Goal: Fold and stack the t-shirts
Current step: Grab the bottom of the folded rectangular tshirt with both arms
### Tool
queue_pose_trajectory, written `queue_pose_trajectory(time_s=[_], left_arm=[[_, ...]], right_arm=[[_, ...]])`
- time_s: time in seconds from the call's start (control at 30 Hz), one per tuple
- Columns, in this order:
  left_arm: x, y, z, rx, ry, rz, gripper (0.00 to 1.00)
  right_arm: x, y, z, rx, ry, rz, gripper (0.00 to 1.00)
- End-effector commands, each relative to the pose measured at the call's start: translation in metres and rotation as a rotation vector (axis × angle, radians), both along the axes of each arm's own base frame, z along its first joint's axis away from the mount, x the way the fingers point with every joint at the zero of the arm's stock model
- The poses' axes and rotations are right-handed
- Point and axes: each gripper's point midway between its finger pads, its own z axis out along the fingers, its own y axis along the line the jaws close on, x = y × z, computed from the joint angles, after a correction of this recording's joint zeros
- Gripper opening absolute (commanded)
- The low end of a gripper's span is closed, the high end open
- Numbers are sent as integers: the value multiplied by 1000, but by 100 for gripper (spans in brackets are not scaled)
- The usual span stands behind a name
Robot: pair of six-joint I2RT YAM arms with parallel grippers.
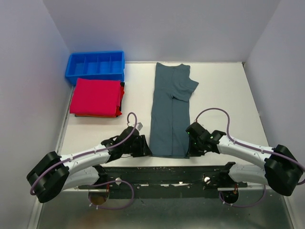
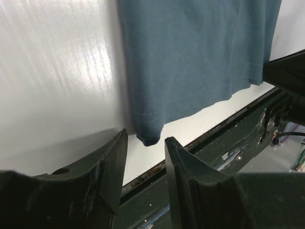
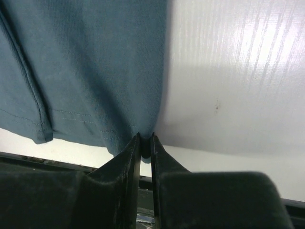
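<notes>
The slate grey-blue t-shirt lies folded lengthwise in a long strip down the middle of the table, one sleeve sticking out at the far right. My left gripper is at its near left hem corner. In the left wrist view that gripper is open, with the corner of the shirt just at its tips and untouched. My right gripper is at the near right corner. In the right wrist view it is shut on the hem corner of the shirt. The red-magenta t-shirt lies folded at the far left.
A blue plastic tray with dividers stands at the back left, right behind the red shirt. Thin dark and orange edges show under the red shirt. White walls close in the table on three sides. A black rail runs along the near edge.
</notes>
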Motion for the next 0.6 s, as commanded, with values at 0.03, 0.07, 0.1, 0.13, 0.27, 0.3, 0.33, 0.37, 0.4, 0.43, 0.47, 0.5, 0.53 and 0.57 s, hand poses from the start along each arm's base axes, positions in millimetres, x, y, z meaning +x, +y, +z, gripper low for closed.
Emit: queue_pose_trajectory(time_s=[0.03,0.07,0.1,0.13,0.27,0.3,0.33,0.37,0.4,0.43,0.47,0.5,0.53,0.57], left_arm=[[-3,-12,8,-57,17,-21,49],[-2,-13,9,-58,13,-21,49],[-1,-13,10,-54,13,-22,49],[0,-13,9,-47,12,-23,49],[4,-14,3,-23,8,-19,42],[5,-14,2,-20,11,-19,36],[5,-15,0,-19,16,-18,25],[4,-16,1,-26,20,-17,14],[3,-17,1,-36,23,-17,5],[3,-17,3,-48,20,-12,0],[4,-16,5,-47,15,-6,0],[4,-15,7,-48,11,-3,0],[3,-13,9,-40,5,-1,0],[4,-11,13,-38,-3,0,0]], right_arm=[[-9,-16,-3,-79,25,-25,16],[-9,-16,-2,-82,26,-27,13],[-9,-16,-2,-82,26,-25,10],[-9,-16,-2,-80,28,-26,9],[-9,-14,-1,-68,25,-19,5],[-9,-14,0,-70,26,-18,4],[-10,-15,0,-73,29,-18,1],[-10,-15,1,-75,27,-17,1],[-11,-17,2,-84,31,-16,1],[-11,-20,3,-96,32,-17,1],[-11,-21,5,-104,28,-21,1],[-11,-23,7,-108,26,-22,1],[-12,-24,9,-105,22,-22,1],[-11,-24,13,-98,12,-21,1]])
